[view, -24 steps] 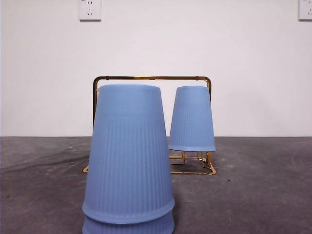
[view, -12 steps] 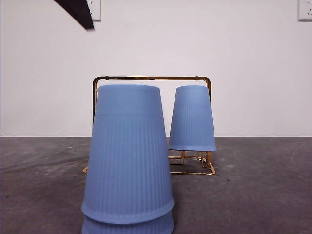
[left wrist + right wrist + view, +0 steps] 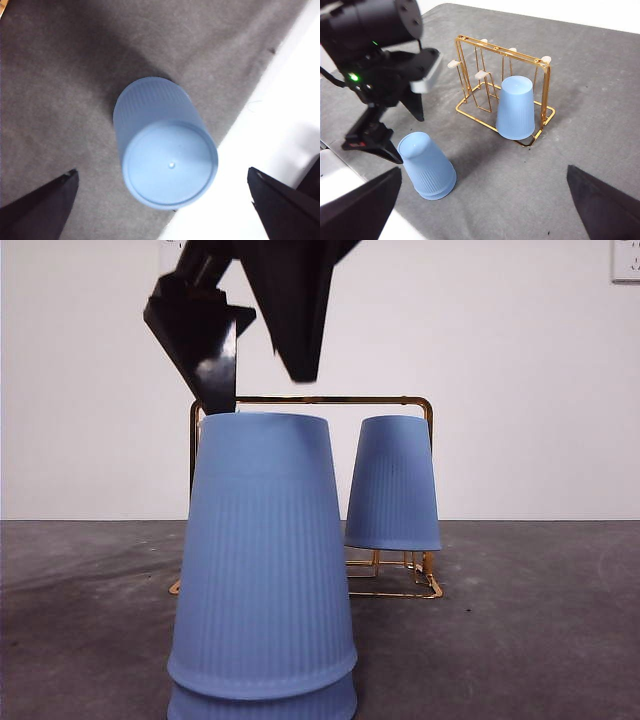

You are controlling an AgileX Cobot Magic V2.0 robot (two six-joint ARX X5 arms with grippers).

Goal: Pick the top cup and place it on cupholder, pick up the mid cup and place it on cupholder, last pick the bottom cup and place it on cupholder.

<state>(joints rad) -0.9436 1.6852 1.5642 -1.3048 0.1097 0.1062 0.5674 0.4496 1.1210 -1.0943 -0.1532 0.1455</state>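
Left pincer: we hang it wide open above the stacked blue cups, ready to straddle the mid cup.
Cupholder: one cup already hung, prongs free.
Right pincer: open, waiting.

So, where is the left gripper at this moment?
The left gripper hangs open just above the stacked blue cups near the table's front edge, one jaw on each side in the left wrist view; the cupholder stands behind.
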